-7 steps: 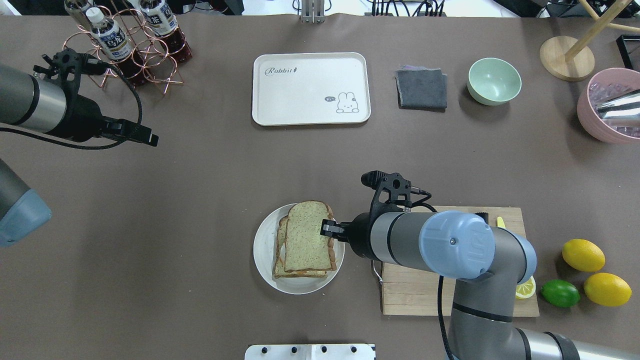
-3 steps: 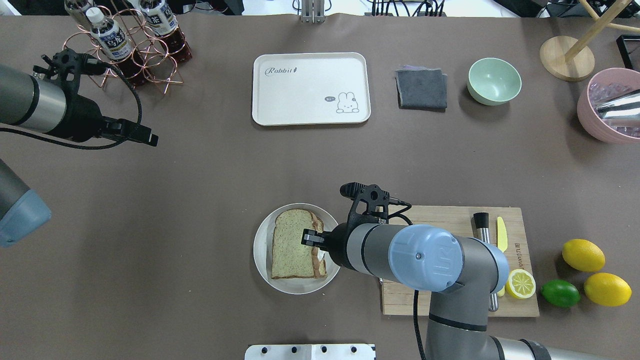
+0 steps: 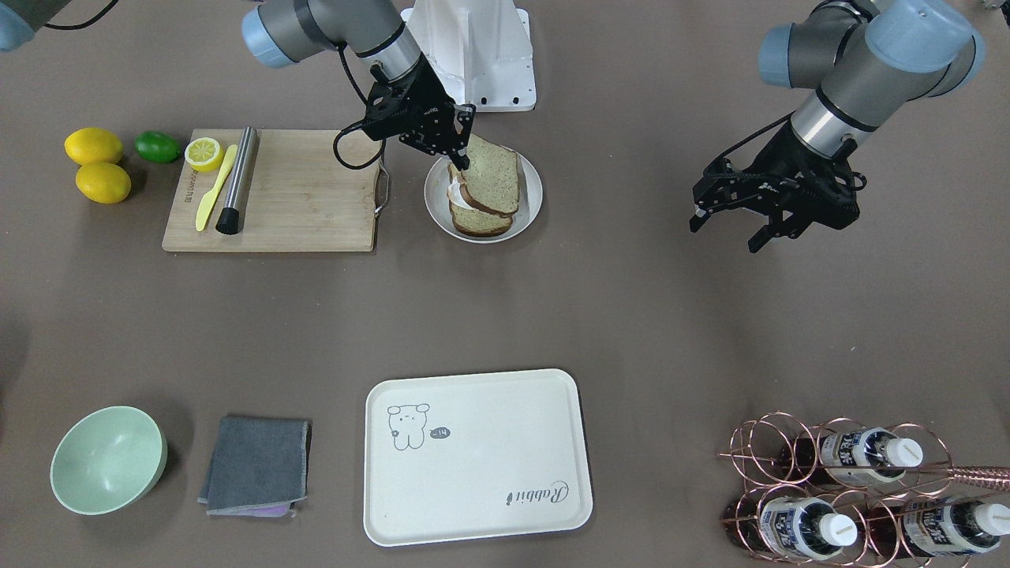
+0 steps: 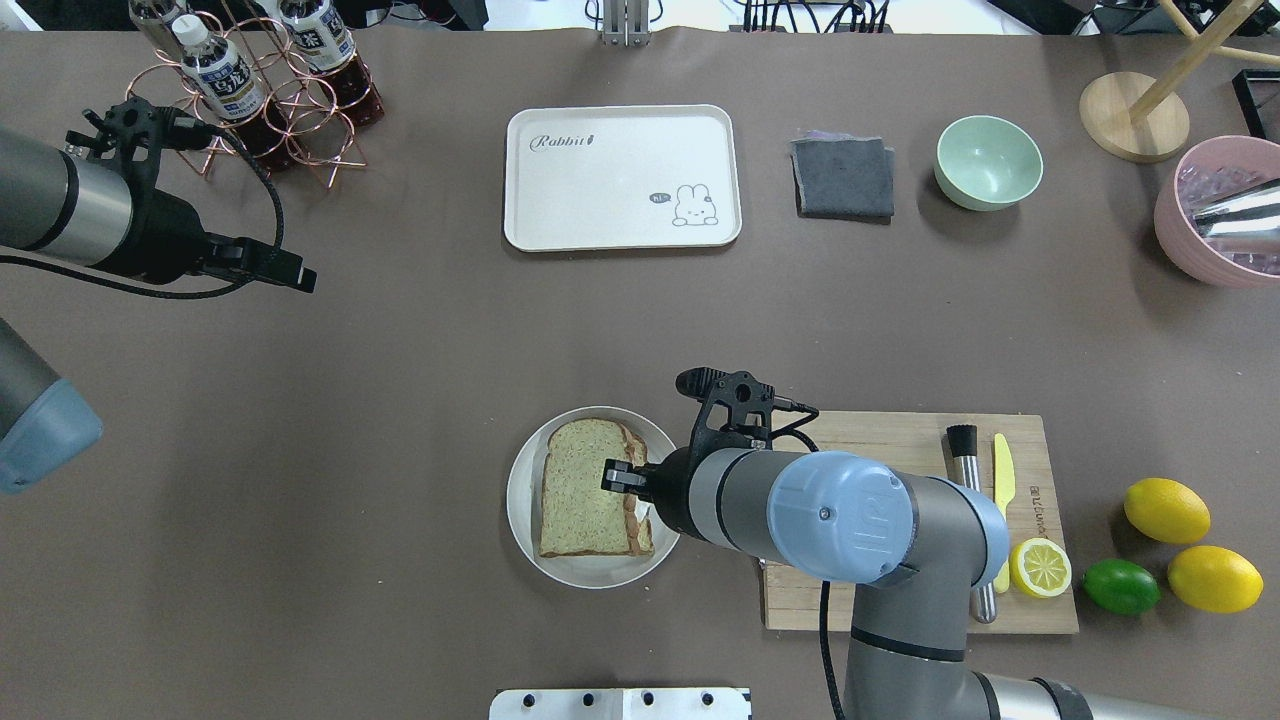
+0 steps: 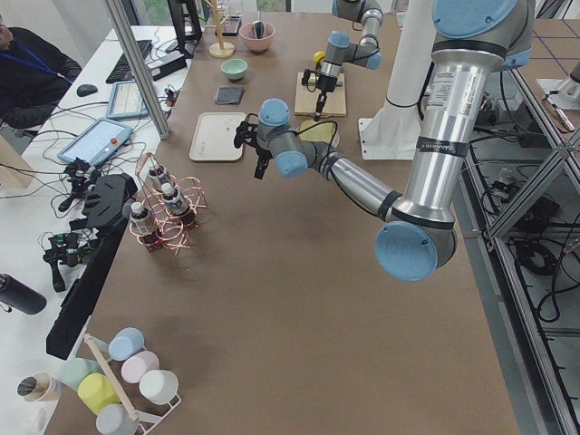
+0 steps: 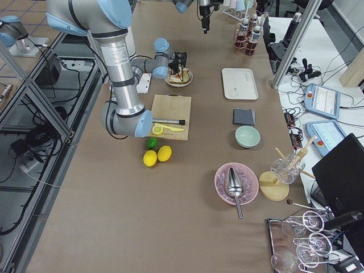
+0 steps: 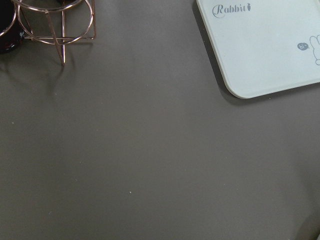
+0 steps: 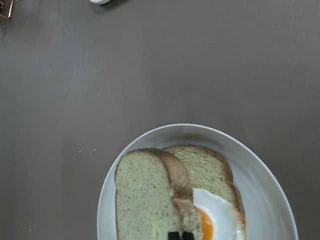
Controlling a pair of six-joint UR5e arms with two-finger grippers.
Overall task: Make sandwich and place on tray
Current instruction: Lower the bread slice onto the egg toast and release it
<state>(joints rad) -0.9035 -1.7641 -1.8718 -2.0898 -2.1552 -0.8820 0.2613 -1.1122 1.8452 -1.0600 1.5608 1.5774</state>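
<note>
The right gripper (image 4: 622, 478) pinches in its jaws the top slice of the sandwich (image 4: 585, 490), tilted over the egg (image 8: 220, 220), on a plate (image 4: 522, 520) at the near edge of the surface (image 4: 400, 400). The tray (image 4: 620, 180) lies at the far edge. The left gripper (image 3: 726, 235) hovers, jaws wide, by the left edge.
</note>
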